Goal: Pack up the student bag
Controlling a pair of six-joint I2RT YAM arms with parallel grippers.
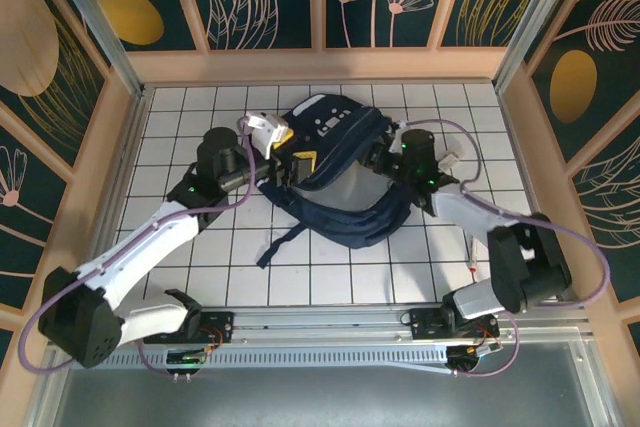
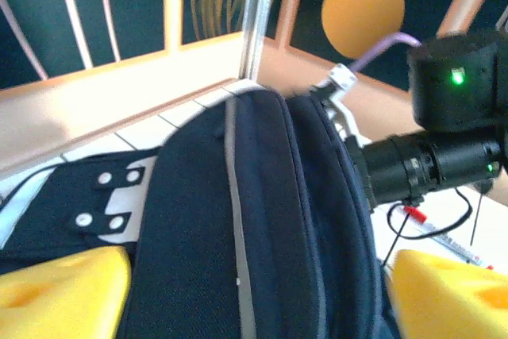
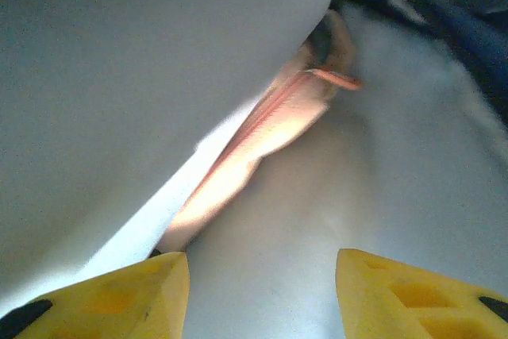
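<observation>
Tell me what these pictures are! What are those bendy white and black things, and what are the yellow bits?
The bendy things are two robot arms bolted to the near edge of a table with a white checked top. One picture looks down from above. The other two come from small cameras on the arms' wrists, and the yellow bits are the fingers of each arm's pincer.

In the middle lies a big dark blue student bag with its straps spread out. A red and white pen lies near the right arm.

The left gripper is open, with the bag's edge between its fingers, and it is not squeezing. The right gripper has its fingers apart, poked inside the bag's pale lining, where something pinkish shows. Neither one is holding anything.
</observation>
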